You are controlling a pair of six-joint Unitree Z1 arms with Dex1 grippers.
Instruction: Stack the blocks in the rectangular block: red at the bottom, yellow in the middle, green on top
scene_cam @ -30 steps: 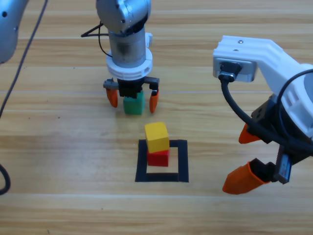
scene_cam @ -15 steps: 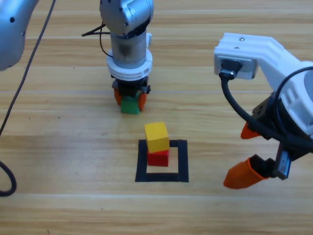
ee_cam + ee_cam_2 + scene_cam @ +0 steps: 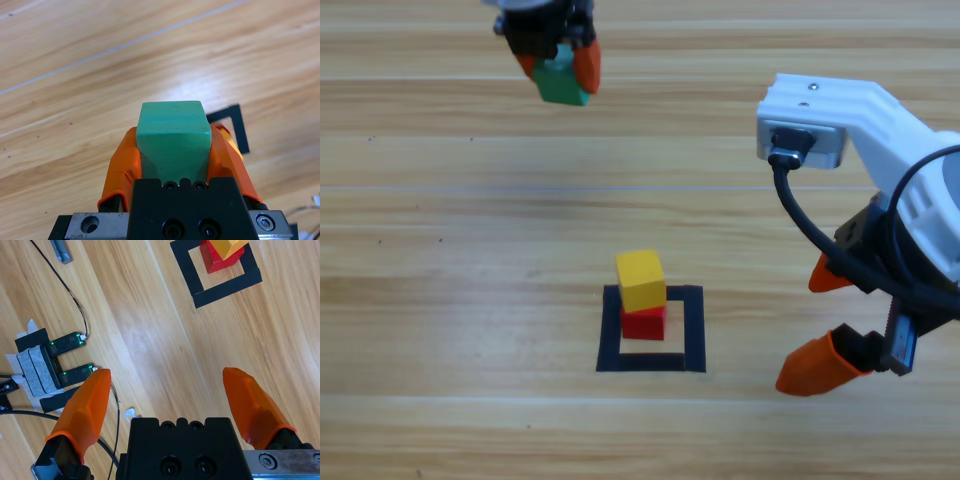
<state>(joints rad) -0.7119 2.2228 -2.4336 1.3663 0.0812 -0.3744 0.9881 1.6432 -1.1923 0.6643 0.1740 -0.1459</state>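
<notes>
yellow [image 3: 640,279] on red [image 3: 643,322] inside the rectangular block [image 3: 691,330], green [image 3: 560,86] well behind in left hand [image 3: 558,62]

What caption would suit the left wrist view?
Left gripper shut on the teal-green cube, raised above the wooden table.

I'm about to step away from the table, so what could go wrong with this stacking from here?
The small yellow cube sits skewed on the small red cube, so setting the teal-green cube on top could topple the pile. The left gripper holds the green cube high, so a slip would drop it far from the dark tape square.
</notes>
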